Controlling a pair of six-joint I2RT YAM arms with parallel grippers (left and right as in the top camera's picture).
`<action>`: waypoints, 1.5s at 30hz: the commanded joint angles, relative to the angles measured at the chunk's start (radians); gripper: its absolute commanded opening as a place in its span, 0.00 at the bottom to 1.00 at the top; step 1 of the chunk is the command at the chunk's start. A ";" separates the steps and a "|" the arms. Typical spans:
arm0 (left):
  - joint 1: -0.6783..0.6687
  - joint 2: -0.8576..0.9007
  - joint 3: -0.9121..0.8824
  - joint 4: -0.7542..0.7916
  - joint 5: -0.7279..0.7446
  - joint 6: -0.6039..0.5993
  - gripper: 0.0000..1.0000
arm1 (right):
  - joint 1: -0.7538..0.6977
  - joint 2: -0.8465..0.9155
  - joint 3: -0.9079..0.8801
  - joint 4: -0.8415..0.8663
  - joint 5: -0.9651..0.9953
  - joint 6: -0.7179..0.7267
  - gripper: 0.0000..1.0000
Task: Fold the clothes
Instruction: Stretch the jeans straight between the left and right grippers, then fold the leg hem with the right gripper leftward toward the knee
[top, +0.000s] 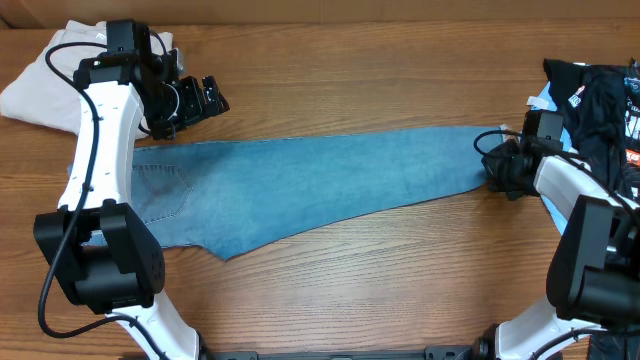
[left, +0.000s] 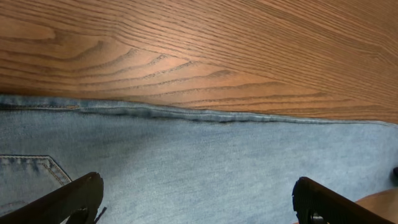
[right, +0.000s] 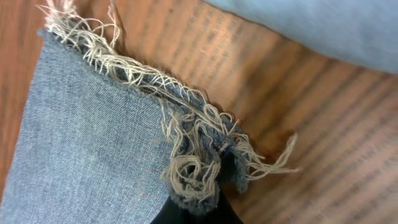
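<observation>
One pair of jeans (top: 330, 180) lies stretched across the wood-grain table (top: 350, 290).

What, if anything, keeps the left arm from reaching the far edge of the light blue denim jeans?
Likely nothing, so yes: the left arm's fingers hang open by the seamed edge of the light blue denim jeans, only wooden table beyond it.

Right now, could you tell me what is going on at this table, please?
Two robot arms are working on a pair of jeans laid out flat across the table. The right gripper appears to pinch the frayed hem at one end. The left gripper is open by the far edge of the waist end, holding nothing. No fold across the length shows yet. Off to the sides lie khaki trousers and a black garment.
</observation>
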 joint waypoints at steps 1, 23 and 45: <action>-0.006 0.010 0.018 0.001 -0.007 0.023 1.00 | -0.018 0.010 0.046 -0.081 0.035 0.011 0.04; -0.006 0.010 0.018 0.004 -0.007 0.023 1.00 | 0.019 -0.244 0.119 -0.337 0.418 0.003 0.04; -0.006 0.010 0.017 -0.002 -0.007 0.023 1.00 | 0.431 -0.272 0.116 -0.409 0.164 0.001 0.04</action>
